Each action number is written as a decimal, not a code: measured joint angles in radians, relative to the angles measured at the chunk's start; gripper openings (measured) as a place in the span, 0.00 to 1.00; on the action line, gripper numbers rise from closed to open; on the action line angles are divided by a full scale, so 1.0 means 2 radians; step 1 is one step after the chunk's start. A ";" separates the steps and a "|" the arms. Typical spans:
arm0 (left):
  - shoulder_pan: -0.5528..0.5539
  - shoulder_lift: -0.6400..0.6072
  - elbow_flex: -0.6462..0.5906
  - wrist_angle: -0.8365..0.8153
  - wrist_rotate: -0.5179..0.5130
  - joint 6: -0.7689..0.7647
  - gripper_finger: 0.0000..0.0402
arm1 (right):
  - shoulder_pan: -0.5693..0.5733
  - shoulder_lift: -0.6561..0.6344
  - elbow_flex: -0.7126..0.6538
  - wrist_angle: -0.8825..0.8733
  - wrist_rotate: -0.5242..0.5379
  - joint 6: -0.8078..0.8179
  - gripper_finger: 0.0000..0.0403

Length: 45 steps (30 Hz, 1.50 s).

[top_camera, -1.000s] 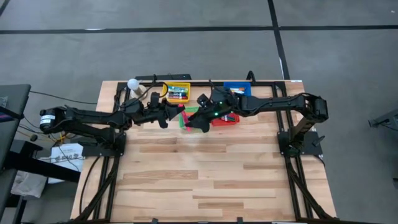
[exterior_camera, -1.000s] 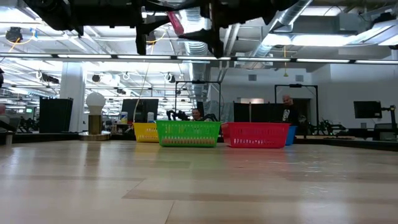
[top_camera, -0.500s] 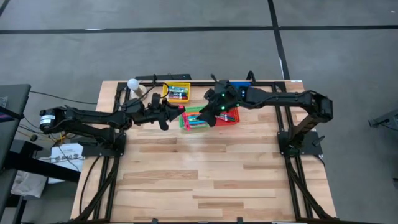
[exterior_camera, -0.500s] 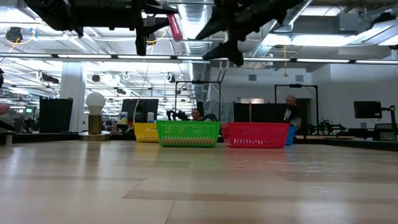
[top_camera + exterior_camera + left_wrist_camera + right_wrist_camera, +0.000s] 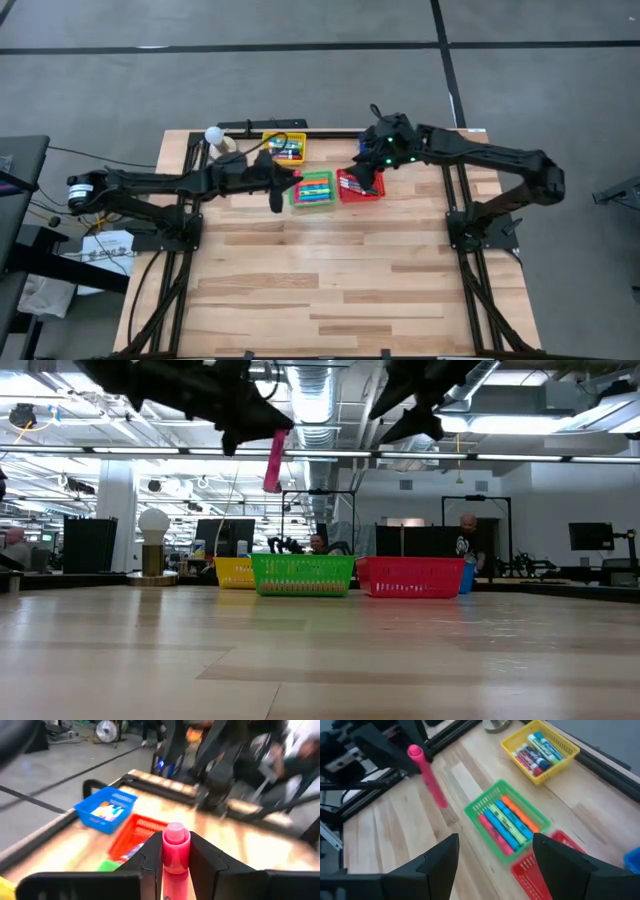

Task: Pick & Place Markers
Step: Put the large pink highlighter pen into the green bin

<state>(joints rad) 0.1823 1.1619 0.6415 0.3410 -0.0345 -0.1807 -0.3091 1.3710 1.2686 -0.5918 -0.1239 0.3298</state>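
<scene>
Here, left claw (image 5: pixel 176 865) clenched on one pink marker (image 5: pixel 427 776), right claw (image 5: pixel 495 855) released, four baskets (image 5: pixel 312 188).

4 baskets at table's far edge: two in back row (image 5: pixel 285 148) & (image 5: pixel 634 861), two in front row (image 5: pixel 312 188) & (image 5: pixel 358 187), side by side. Markers (image 5: pixel 507 822) lie in them. Left gripper (image 5: pixel 283 186) w/ marker (image 5: pixel 273 460) held above table, just left of front-row pair. Right gripper (image 5: pixel 370 168) over right front basket.

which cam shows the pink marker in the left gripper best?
Right wrist view: whole pink marker side-on, held by the left gripper. Left wrist shows only its cap end between the fingers. Low view shows it hanging overhead, small. High view barely shows it.
</scene>
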 joint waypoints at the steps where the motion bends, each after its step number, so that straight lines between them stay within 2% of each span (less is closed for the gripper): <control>1: 0.003 0.007 0.012 -0.014 0.000 0.022 0.16 | -0.001 -0.003 0.000 -0.006 0.002 0.000 0.61; 8: 0.006 0.100 0.090 -0.075 0.000 0.154 0.16 | 0.000 -0.005 0.000 -0.037 0.015 0.001 0.61; 13: 0.007 0.171 0.122 -0.103 -0.001 0.171 0.16 | 0.001 -0.004 0.000 -0.046 0.016 0.001 0.61; 16: 0.009 0.193 0.129 -0.105 -0.001 0.171 0.16 | 0.001 -0.005 0.000 -0.048 0.016 0.001 0.61; 29: 0.015 0.198 0.131 -0.137 -0.003 0.172 0.16 | 0.001 -0.005 0.000 -0.056 0.016 -0.006 0.61; 37: 0.021 0.205 0.131 -0.139 -0.004 0.193 0.22 | 0.001 -0.005 0.000 -0.056 0.016 -0.008 0.61; 45: 0.021 0.223 0.131 -0.141 -0.004 0.193 0.22 | 0.001 -0.005 0.000 -0.056 0.015 -0.011 0.61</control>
<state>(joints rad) 0.2237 1.6071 0.9035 0.0595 -0.0421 0.2058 -0.3080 1.3605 1.2684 -0.7042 -0.0945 0.3068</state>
